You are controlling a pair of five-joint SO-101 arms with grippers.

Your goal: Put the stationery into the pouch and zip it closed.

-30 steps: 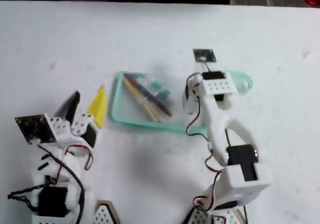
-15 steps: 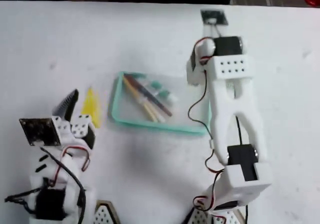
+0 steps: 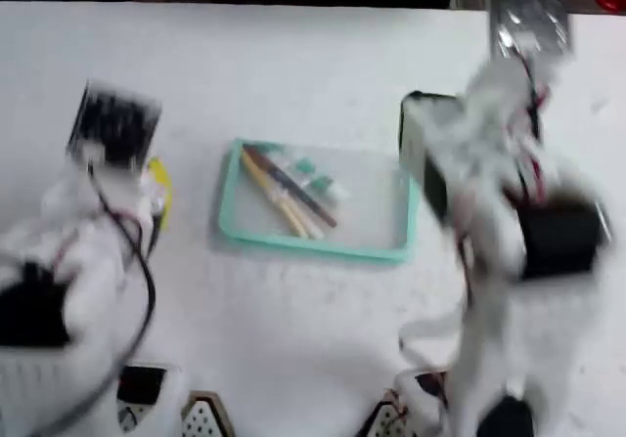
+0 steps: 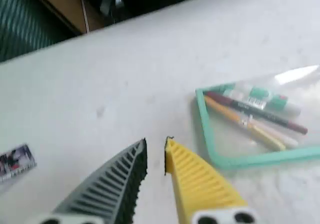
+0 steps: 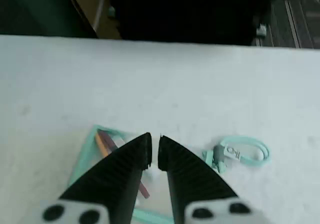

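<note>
The clear pouch (image 3: pixel 352 212) with a teal edge lies flat at the table's middle, with several pens (image 3: pixel 289 195) inside near its left end. My left gripper (image 4: pixel 156 143), one grey and one yellow finger, hovers shut and empty over bare table just left of the pouch (image 4: pixel 250 156); the pens (image 4: pixel 255 108) show through the plastic. My right gripper (image 5: pixel 155 138), with black fingers, is shut on nothing, raised above the pouch's right part. Beyond its tips lie the pouch's edge (image 5: pixel 87 151) and the zipper's teal loop pull (image 5: pixel 242 151). Both arms (image 3: pixel 509 193) appear blurred from above.
The white table (image 3: pixel 293 75) is bare behind the pouch and in front of it. A small printed tag (image 4: pixel 15 161) lies on the table far to the left gripper's side. The table's far edge meets a dark room.
The right arm has lifted from the pouch's right end and swung up and right. The left arm has moved toward the far side, and its fingers have come together.
</note>
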